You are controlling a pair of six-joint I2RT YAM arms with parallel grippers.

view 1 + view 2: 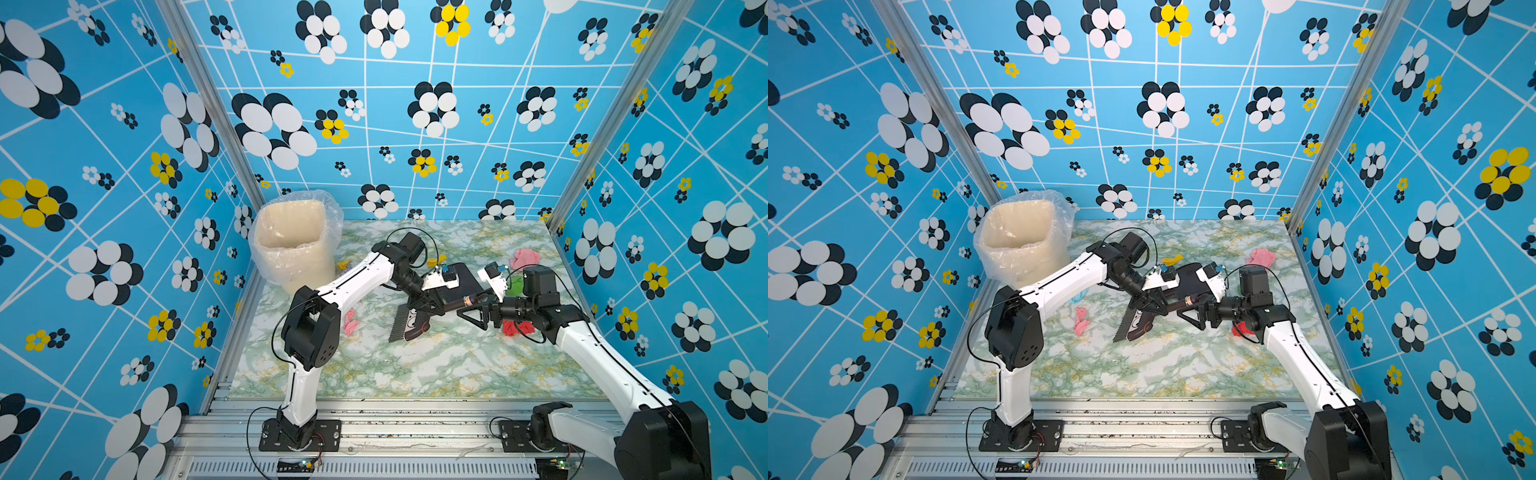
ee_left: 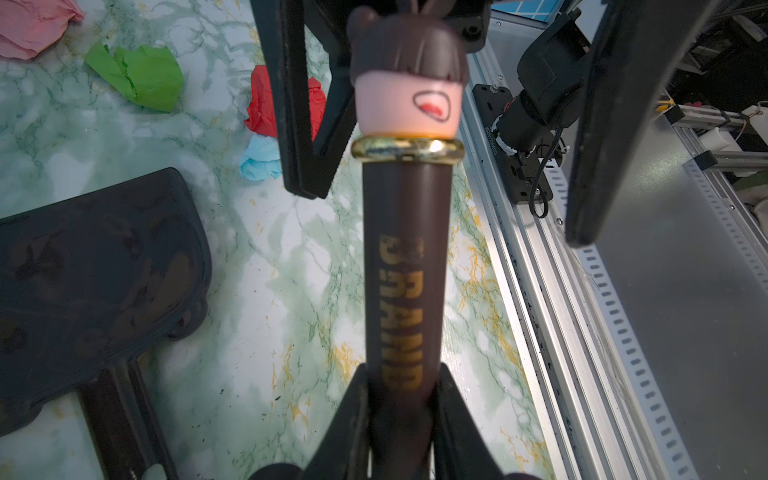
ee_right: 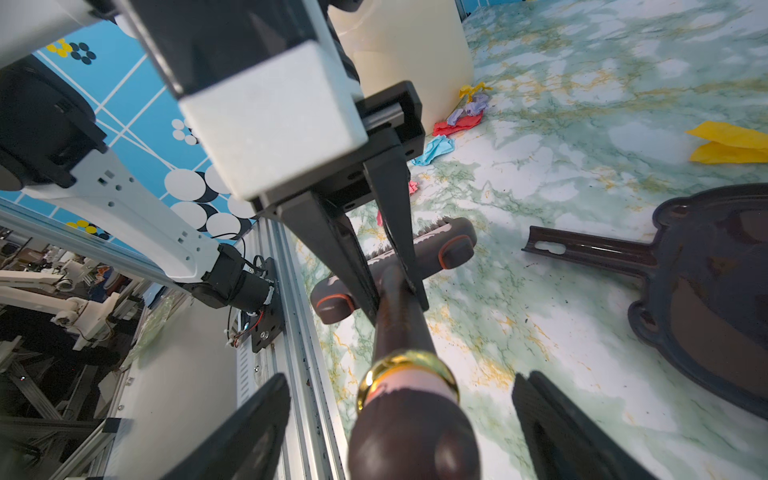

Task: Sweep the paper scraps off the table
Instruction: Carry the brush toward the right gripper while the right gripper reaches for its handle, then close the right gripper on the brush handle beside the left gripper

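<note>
Marble table (image 1: 415, 374), left claw (image 2: 401, 399) clamping brush (image 2: 405, 270), right claw (image 3: 403, 378) apart; paper scraps (image 1: 512, 328) near both

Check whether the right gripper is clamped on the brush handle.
No, the right gripper stands wide open around the brush handle, with a clear gap on each side.

In the left wrist view the brush (image 2: 405, 270) disappears between the clamped jaws of the left gripper (image 2: 403, 370), its bristles out of frame. A finger of the right gripper (image 2: 444, 216) covers part of the red scrap (image 2: 259, 108) and the light blue scrap (image 2: 259, 160). The dustpan (image 2: 95, 270), beside the left gripper, is cut by the picture's edge, as is a pink scrap (image 2: 29, 25). In the right wrist view the brush's end between the right gripper's fingers is blurred. In a top view the right arm (image 1: 582, 336) hides most of a green scrap (image 1: 515, 286).
</note>
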